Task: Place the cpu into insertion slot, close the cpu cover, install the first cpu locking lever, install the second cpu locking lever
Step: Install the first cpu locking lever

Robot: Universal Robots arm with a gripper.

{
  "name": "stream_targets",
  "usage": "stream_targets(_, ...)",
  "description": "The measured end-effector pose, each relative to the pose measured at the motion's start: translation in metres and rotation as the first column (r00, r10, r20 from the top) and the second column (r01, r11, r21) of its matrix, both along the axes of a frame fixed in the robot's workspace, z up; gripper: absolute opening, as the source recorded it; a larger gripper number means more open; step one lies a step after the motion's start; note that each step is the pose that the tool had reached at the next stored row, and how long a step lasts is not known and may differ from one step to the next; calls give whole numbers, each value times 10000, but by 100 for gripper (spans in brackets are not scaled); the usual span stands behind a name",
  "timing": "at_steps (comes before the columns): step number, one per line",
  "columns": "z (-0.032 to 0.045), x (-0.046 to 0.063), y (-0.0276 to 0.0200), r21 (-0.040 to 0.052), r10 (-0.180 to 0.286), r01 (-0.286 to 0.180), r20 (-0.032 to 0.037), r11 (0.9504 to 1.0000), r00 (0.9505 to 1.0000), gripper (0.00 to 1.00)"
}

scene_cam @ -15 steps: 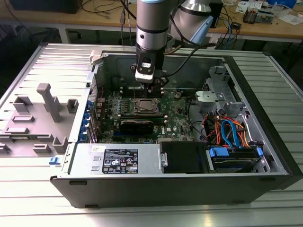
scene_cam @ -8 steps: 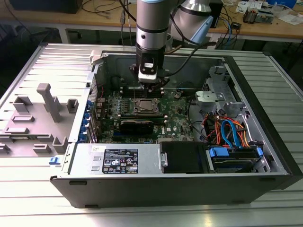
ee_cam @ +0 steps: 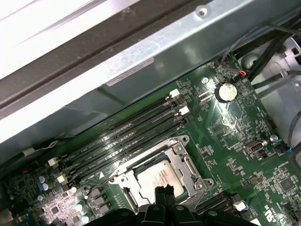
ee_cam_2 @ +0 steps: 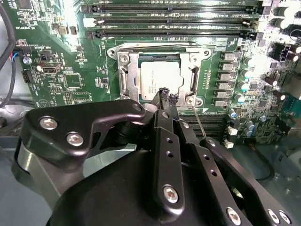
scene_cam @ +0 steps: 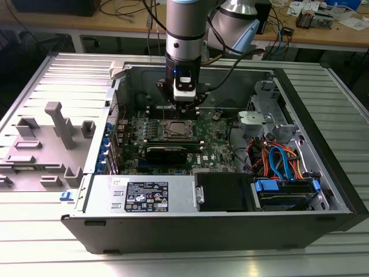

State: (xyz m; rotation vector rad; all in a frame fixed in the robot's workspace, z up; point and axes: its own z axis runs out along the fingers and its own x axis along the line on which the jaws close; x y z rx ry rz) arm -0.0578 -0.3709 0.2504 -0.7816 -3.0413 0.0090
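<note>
In the upper middle of the exterior view, the robot arm point(scene_cam: 184, 34) is reaching straight down into an open computer case point(scene_cam: 323, 190) that is lying on the ribbed metal desk point(scene_cam: 34, 242). The jaws are hanging just above the green motherboard point(scene_cam: 216, 150), at the far edge of the insertion slot point(scene_cam: 165, 130), near the frame's centre.

In both wrist views the cpu point(ee_cam_2: 157, 80) point(ee_cam: 157, 175) is sitting flat in the slot, its dull silver top facing up. The cpu cover point(ee_cam_2: 133, 70) point(ee_cam: 186, 165) is lying down over it, and its frame is surrounding the chip on all sides. The black fingertips point(ee_cam_2: 162, 92) point(ee_cam: 160, 190) are pressing together with nothing visible between them, so the jaws are standing closed and empty. They are hovering over the chip's edge, and contact with it cannot be told.

In the second wrist view a thin metal lever point(ee_cam_2: 198, 122) is sticking out past the cover's corner, just beside the fingertips. Whether it is latched cannot be told. The long black memory slots point(ee_cam_2: 169, 19) are running parallel to the socket's far side.

At the exterior view's left, grey fixture blocks point(scene_cam: 57, 124) are standing on the desk. In the lower middle a silver power supply point(scene_cam: 147, 196) is filling the case's near side. At the lower right, orange and blue cables point(scene_cam: 277, 161) are bunching together.
</note>
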Motion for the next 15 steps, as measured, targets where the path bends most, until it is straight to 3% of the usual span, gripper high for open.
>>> stream_targets(9, -1, -12, 1, 0, 20, -20, 0, 10000, 10000, 11)
stream_targets(15, -5, -79, 12, -8, 20, -20, 0, 10000, 10000, 11)
